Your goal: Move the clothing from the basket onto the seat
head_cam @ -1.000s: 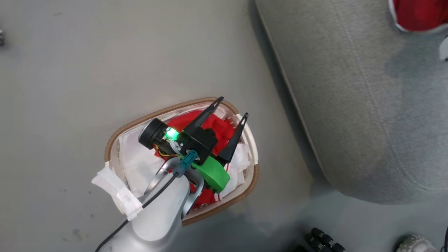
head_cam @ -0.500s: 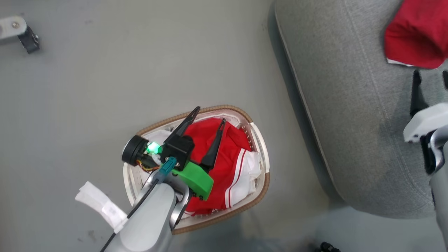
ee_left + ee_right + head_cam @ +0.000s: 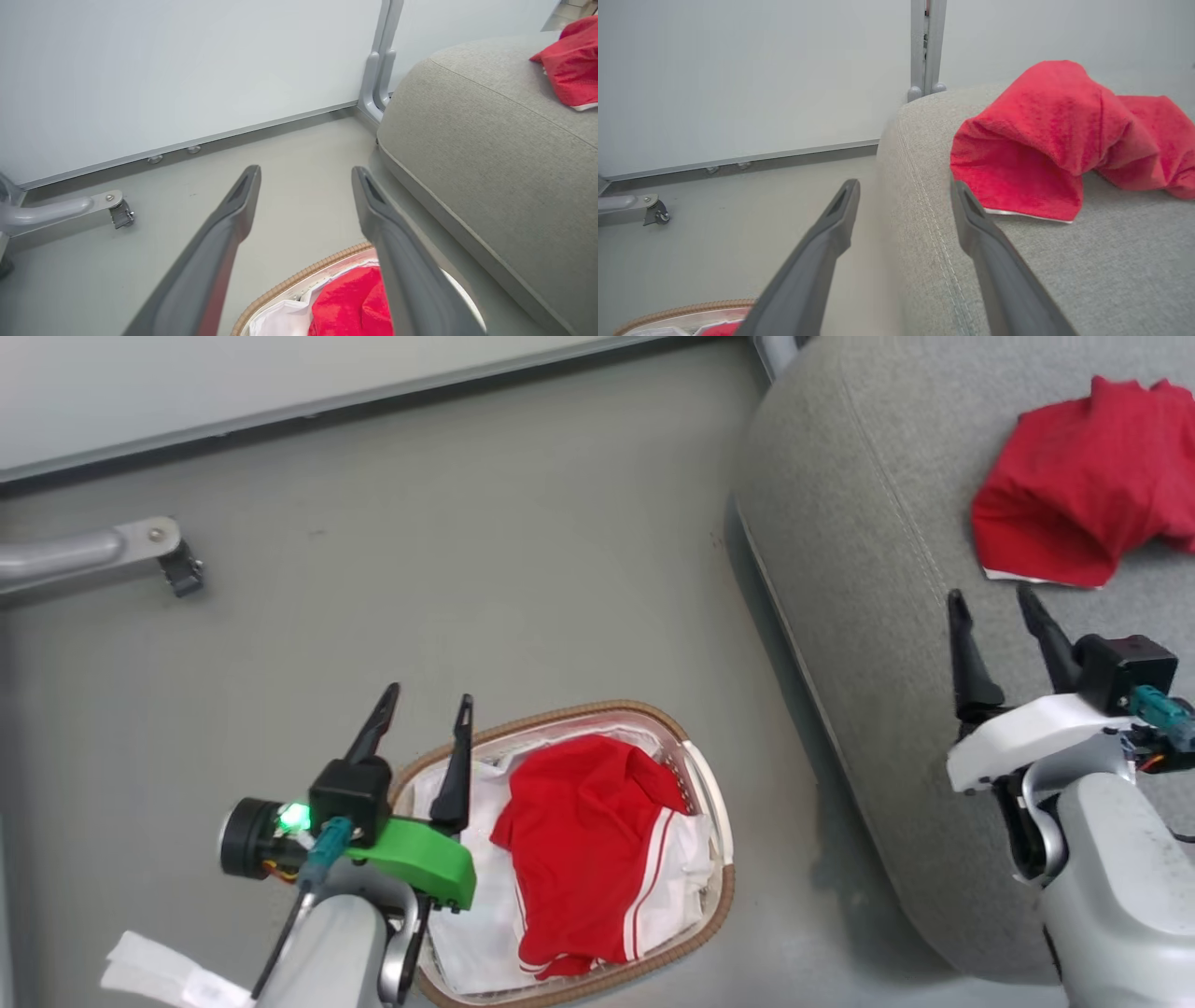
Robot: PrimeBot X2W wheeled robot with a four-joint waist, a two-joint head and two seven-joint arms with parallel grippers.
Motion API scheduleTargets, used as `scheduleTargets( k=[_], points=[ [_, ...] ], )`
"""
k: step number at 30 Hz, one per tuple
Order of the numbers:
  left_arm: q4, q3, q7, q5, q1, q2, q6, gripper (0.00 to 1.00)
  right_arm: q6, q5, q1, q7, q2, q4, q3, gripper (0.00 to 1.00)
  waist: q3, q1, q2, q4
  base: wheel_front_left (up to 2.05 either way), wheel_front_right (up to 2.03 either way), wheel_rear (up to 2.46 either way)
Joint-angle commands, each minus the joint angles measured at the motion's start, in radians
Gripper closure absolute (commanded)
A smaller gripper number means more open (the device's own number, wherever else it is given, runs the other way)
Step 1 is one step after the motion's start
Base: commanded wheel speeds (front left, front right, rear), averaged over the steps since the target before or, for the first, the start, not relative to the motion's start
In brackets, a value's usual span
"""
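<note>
R gripper spread, empty, over sofa. Red garment lies on sofa just past its tips, not touching. L gripper spread, empty, off sofa by basket rim. Striped red piece, prob. shorts, sits inside the basket.

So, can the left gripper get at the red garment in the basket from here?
Probably yes. The left gripper is open at the left side of the basket, and the red garment lies uncovered on top of the white liner, nothing over it.

Head view looks steeply down, wrist views low toward wall, all sharing seat
</note>
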Motion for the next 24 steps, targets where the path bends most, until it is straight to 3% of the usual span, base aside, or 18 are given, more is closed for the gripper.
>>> scheduleTargets(
  k=[1, 11, 24],
  points=[
    [-0.003, 0.025, -0.001, 0.008, 0.029, 0.006, 0.010, 0.00, -0.001, 0.009, 0.020, -0.002, 0.002, -0.019, 0.011, 0.00, -0.060, 0.0000, 0.0044, 0.062, 0.00, 0.00, 0.00],
    [-0.049, 0.209, -0.001, 0.012, 0.128, -0.003, 0.036, 0.00, -0.001, -0.021, 0.103, -0.002, 0.047, -0.133, 0.050, 0.00, -0.151, 0.0000, 0.0044, 0.149, 0.00, 0.00, 0.00],
    [-0.046, 0.296, -0.001, -0.011, 0.253, -0.008, 0.002, 0.00, -0.001, 0.004, 0.230, -0.002, 0.088, -0.081, 0.036, 0.00, -0.248, 0.0000, 0.0044, 0.161, 0.00, 0.00, 0.00]
  ],
)
